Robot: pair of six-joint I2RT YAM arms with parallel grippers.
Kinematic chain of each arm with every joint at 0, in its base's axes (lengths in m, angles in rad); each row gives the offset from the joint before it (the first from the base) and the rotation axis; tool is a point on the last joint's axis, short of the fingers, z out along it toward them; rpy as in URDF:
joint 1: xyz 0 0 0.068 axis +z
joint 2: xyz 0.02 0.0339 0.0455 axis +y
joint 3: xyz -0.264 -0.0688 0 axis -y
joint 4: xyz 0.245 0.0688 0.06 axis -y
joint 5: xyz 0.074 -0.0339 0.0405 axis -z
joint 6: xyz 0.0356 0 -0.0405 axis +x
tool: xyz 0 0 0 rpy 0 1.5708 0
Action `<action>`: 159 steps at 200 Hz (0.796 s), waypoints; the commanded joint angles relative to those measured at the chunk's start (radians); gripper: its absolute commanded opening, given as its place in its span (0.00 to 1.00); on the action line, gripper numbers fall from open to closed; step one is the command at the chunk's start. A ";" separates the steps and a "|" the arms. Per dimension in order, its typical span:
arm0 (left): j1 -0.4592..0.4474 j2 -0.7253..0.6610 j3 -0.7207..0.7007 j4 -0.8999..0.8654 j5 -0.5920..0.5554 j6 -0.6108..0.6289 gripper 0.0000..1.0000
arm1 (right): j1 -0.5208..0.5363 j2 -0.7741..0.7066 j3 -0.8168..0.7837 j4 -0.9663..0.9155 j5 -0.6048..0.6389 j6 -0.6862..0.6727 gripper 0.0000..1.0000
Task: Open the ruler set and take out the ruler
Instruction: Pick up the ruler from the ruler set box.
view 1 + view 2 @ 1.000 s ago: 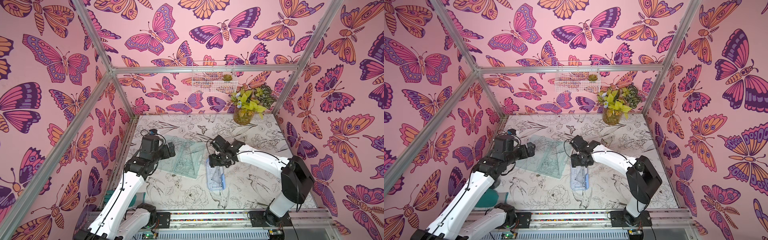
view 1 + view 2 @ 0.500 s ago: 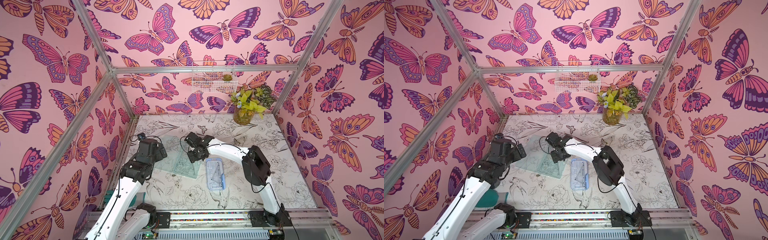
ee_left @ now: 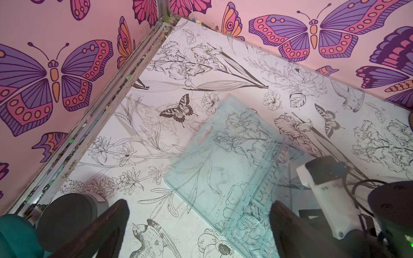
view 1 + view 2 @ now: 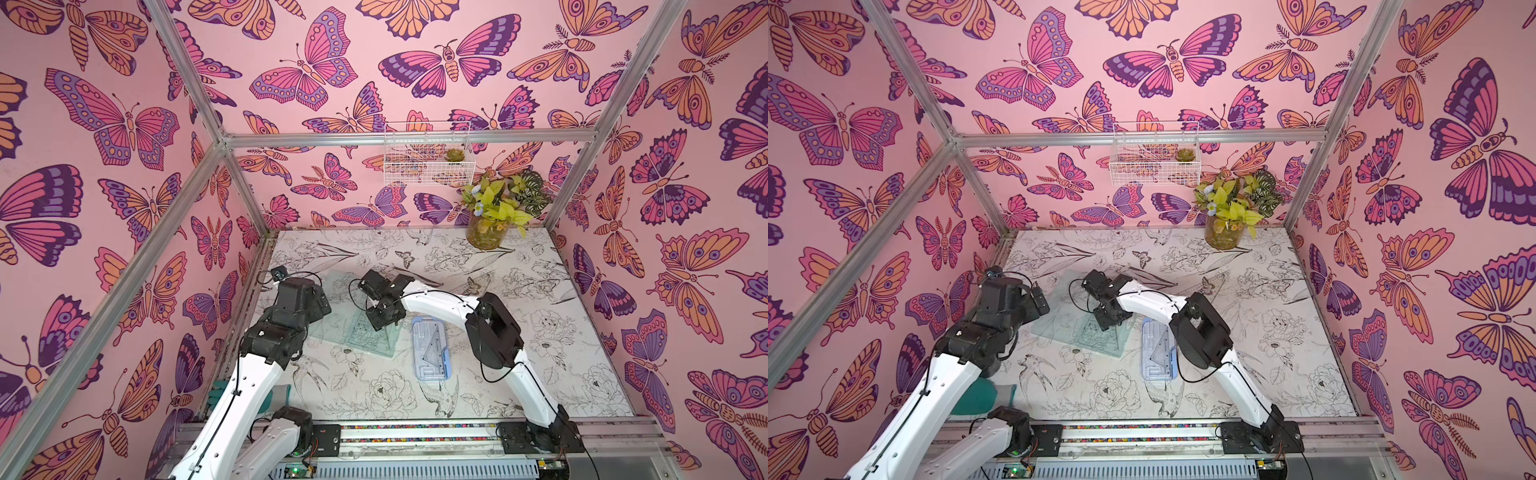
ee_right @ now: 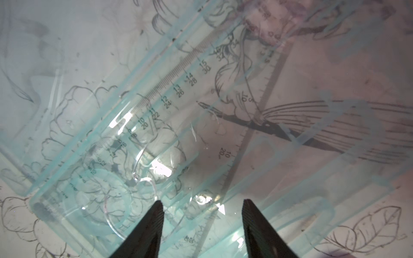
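The clear teal ruler set case (image 4: 357, 330) lies open on the counter (image 4: 540, 374), left of a small blue case (image 4: 430, 347), with its straight ruler (image 5: 178, 73) lying flat inside the tray beside a set square. The right hand (image 5: 202, 207) hovers low over that tray, its fingers (image 5: 154, 221) apart and nothing visibly pinched between them. The left hand (image 3: 199, 204) hangs released and spread wide by the case's left edge, touching nothing.
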 commanded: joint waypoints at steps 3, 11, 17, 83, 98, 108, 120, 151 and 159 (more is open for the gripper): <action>0.007 0.000 -0.016 -0.016 -0.021 -0.002 1.00 | 0.018 0.036 0.031 -0.037 0.030 -0.010 0.57; 0.007 0.000 -0.017 -0.016 -0.020 -0.002 1.00 | 0.023 0.043 0.035 -0.039 0.032 -0.009 0.56; 0.006 0.000 -0.018 -0.015 -0.019 -0.002 1.00 | 0.024 0.048 0.038 -0.040 0.035 -0.008 0.54; 0.007 0.002 -0.021 -0.009 -0.007 -0.001 1.00 | 0.032 0.043 0.060 -0.059 0.070 0.007 0.31; 0.005 0.002 -0.021 -0.009 -0.007 0.001 1.00 | 0.032 0.037 0.061 -0.061 0.070 0.012 0.28; 0.006 0.002 -0.021 -0.008 -0.006 0.003 1.00 | 0.032 0.032 0.062 -0.063 0.071 0.015 0.26; 0.006 0.002 -0.022 -0.007 -0.005 0.003 1.00 | 0.032 0.024 0.061 -0.067 0.073 0.019 0.25; 0.007 0.005 -0.021 -0.005 -0.003 0.003 1.00 | 0.032 -0.012 0.056 -0.067 0.068 0.030 0.25; 0.006 0.005 -0.021 -0.006 -0.001 0.003 1.00 | 0.032 -0.025 0.055 -0.065 0.068 0.031 0.25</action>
